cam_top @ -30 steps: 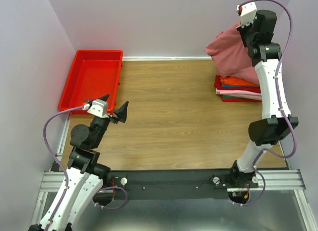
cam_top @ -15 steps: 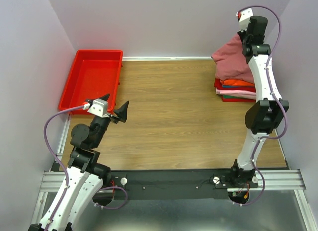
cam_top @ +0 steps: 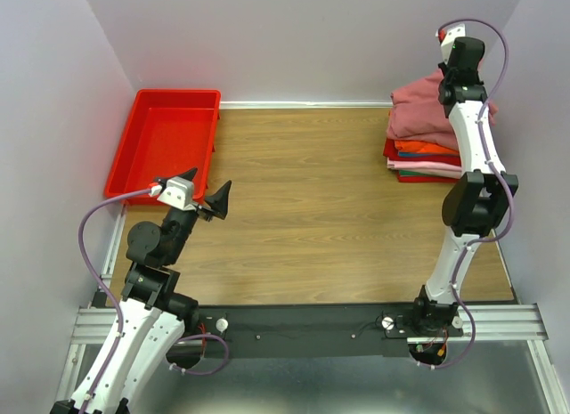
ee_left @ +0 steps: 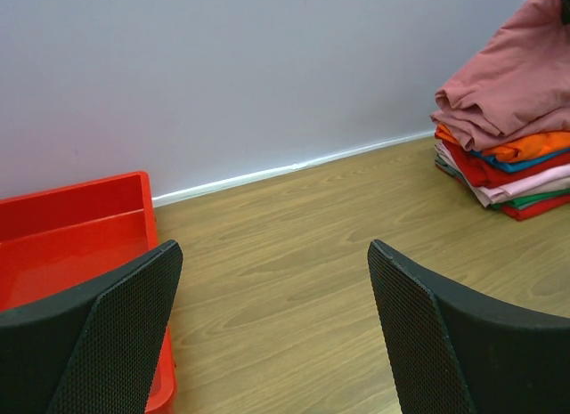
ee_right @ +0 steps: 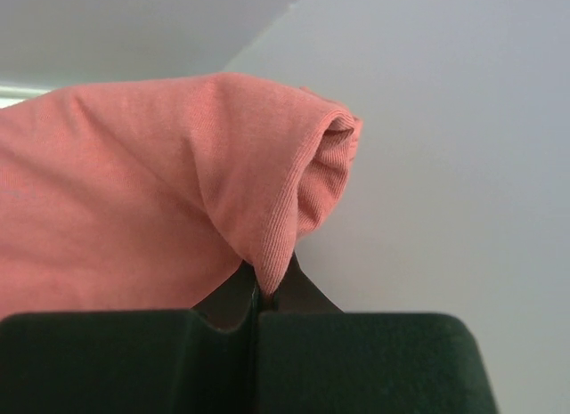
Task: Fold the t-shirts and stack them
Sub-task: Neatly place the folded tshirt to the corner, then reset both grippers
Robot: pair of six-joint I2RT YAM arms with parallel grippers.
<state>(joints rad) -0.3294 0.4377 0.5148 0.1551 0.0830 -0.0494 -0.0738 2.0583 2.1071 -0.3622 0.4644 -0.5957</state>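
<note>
A salmon-pink t-shirt (cam_top: 420,111) lies bunched on top of a stack of folded shirts (cam_top: 426,162) at the table's far right, orange, red and pale pink among them. My right gripper (cam_top: 456,86) is stretched out over the stack's far side, shut on a fold of the salmon-pink t-shirt (ee_right: 267,200), with the jaws pinching the cloth. My left gripper (cam_top: 207,193) is open and empty above the left of the table, next to the bin. The stack also shows at the far right of the left wrist view (ee_left: 508,156), with the pink shirt (ee_left: 512,85) on top.
A red plastic bin (cam_top: 165,140) stands at the far left of the table against the back wall; its corner shows in the left wrist view (ee_left: 80,236). The purple walls close in the table at the back and on both sides.
My right arm has moved lower with the salmon-pink shirt, and the cloth has come down from hanging onto the stack. The left arm has not moved.
</note>
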